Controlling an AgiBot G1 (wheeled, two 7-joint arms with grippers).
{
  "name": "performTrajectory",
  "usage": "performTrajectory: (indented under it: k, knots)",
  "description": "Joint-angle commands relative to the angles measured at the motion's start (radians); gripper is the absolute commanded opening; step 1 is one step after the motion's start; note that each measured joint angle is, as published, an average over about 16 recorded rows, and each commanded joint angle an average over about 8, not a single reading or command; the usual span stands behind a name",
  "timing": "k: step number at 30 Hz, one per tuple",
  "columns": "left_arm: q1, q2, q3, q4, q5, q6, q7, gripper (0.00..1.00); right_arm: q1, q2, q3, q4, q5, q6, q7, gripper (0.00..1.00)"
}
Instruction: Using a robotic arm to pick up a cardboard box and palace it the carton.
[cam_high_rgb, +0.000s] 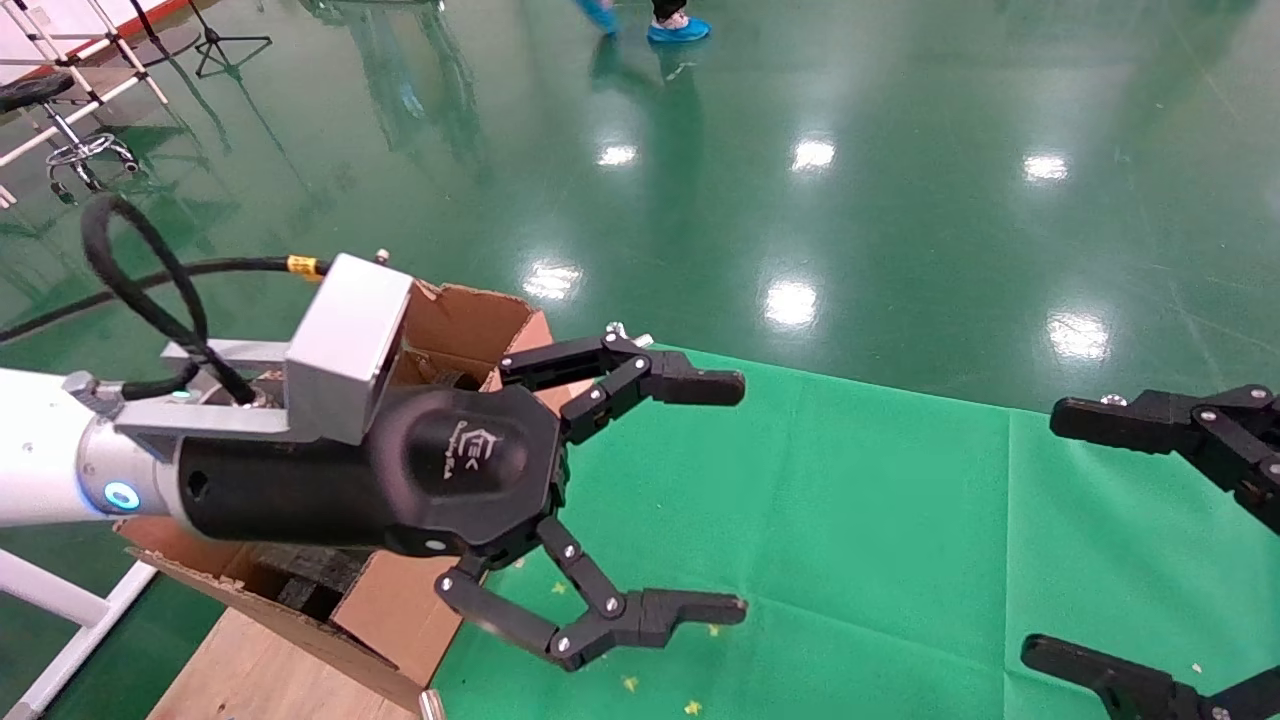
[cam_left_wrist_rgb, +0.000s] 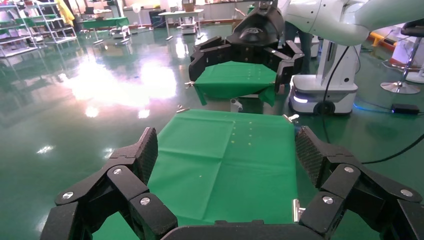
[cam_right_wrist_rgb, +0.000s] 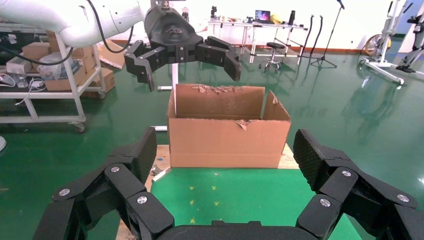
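Note:
My left gripper (cam_high_rgb: 742, 495), on the white arm with the silver wrist, hangs open and empty over the green cloth (cam_high_rgb: 850, 500), its body just above the carton's near wall. The carton (cam_high_rgb: 455, 320) is a large brown corrugated box with ragged flaps at the table's left end. It also shows in the right wrist view (cam_right_wrist_rgb: 227, 137), with the left gripper (cam_right_wrist_rgb: 192, 75) above it. My right gripper (cam_high_rgb: 1040, 532) is open and empty at the right edge. The small brown cardboard box does not show on the cloth.
The carton stands on a wooden board (cam_high_rgb: 250, 670) beside the cloth. Dark foam (cam_high_rgb: 320, 585) shows inside the carton. A white frame (cam_high_rgb: 60, 610) stands at the lower left. A person's blue shoe covers (cam_high_rgb: 678, 28) are far off on the green floor.

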Motion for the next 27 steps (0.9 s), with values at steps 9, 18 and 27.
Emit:
performTrajectory:
  k: [9, 18, 27]
  knots:
    - [-0.011, 0.0, 0.005, 0.014, 0.013, -0.002, 0.0, 1.0, 0.0, 0.0, 0.0, 0.0, 0.0, 0.0, 0.0, 1.0]
    - [-0.016, 0.0, 0.007, 0.02, 0.019, -0.003, -0.001, 1.0, 0.0, 0.0, 0.0, 0.0, 0.0, 0.0, 0.0, 1.0]
    - [-0.018, 0.0, 0.008, 0.023, 0.021, -0.004, -0.001, 1.0, 0.0, 0.0, 0.0, 0.0, 0.0, 0.0, 0.0, 1.0]
